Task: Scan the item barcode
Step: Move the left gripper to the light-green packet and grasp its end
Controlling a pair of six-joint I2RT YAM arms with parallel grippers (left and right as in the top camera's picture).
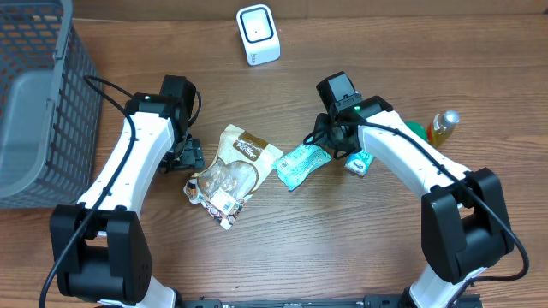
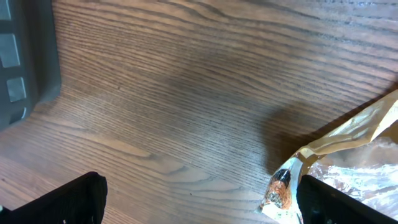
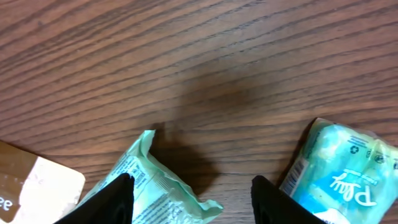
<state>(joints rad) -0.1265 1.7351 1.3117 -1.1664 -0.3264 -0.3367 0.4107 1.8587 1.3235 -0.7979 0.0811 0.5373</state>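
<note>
1. Judging the step in hand: the right gripper (image 3: pixel 191 202) hangs low over the green packet (image 3: pixel 158 183), jaws apart and nothing between them. A grasp on that packet looks like the next move. I cannot be sure it is the item meant for scanning.
2. Position: the packet lies flat on the table (image 3: pixel 205 68). One end sits under the finger nearest the brown snack bag (image 1: pixel 233 169) and reaches into the gap. A small blue-green pack (image 3: pixel 342 177) lies just outside the other finger.
3. Technique, as I judge it:
   - Shift the jaws to straddle the packet's narrow width, clear of the small pack.
   - Pinch near an edge so the fingers leave the print uncovered.
   - Close gently, since the wrapper looks thin and slick and may buckle or slip.
   - Lift, then carry it to the white scanner (image 1: pixel 258 34), which stands well beyond the gripper, and turn the printed face toward it.
4. Left gripper (image 2: pixel 199 202): jaws wide apart, empty. A corner of the snack bag lies just inside one finger, and the grey basket (image 2: pixel 25 56) is off to the other side.
5. Hard to make out:
   - What may be a small barcode shows on the green packet; its print is too small to read.
   - Both wrist views show only the fingertips at the bottom edge.
   - From overhead, the arm hides the right fingers.
   - The right arm partly covers a bottle (image 1: pixel 443 127) behind it.
</note>
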